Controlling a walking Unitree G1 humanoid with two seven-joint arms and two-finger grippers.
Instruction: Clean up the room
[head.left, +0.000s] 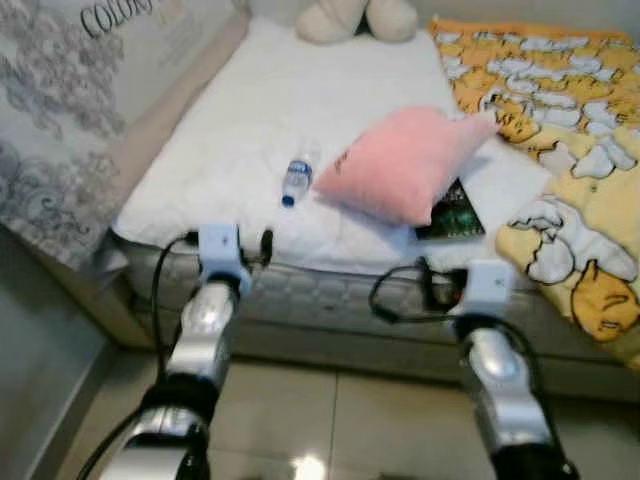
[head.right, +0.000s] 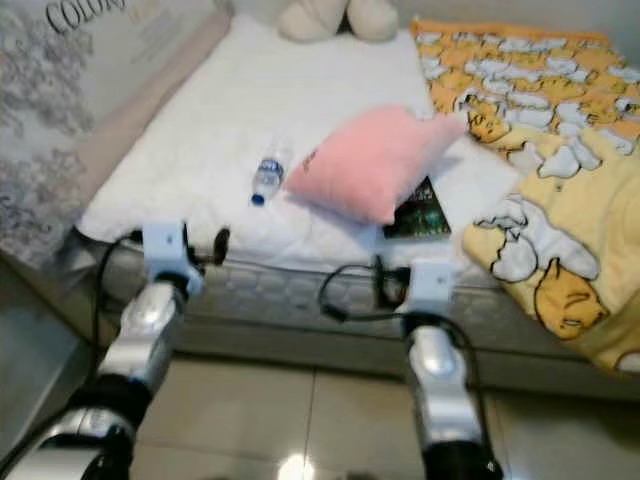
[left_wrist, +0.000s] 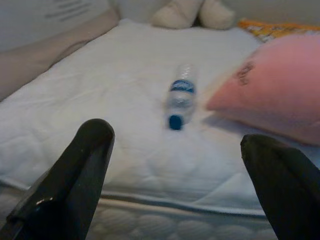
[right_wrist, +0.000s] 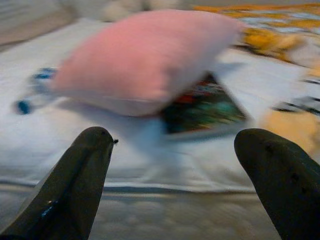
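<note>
A clear plastic bottle (head.left: 297, 181) with a blue cap and label lies on its side on the white mattress (head.left: 230, 130). Right of it a pink pillow (head.left: 400, 165) rests partly over a dark green book (head.left: 456, 213). My left gripper (left_wrist: 175, 134) is open at the mattress's near edge and points at the bottle (left_wrist: 180, 95), well short of it. My right gripper (right_wrist: 175, 134) is open too, low before the mattress edge, facing the pillow (right_wrist: 145, 55) and the book (right_wrist: 202, 107). Both hold nothing. The right wrist view is blurred.
A yellow cartoon blanket (head.left: 570, 170) covers the bed's right side and hangs over its front edge. A cream plush toy (head.left: 355, 18) sits at the far end. A patterned cloth runs along the left. Glossy tiled floor (head.left: 340, 420) lies below my arms.
</note>
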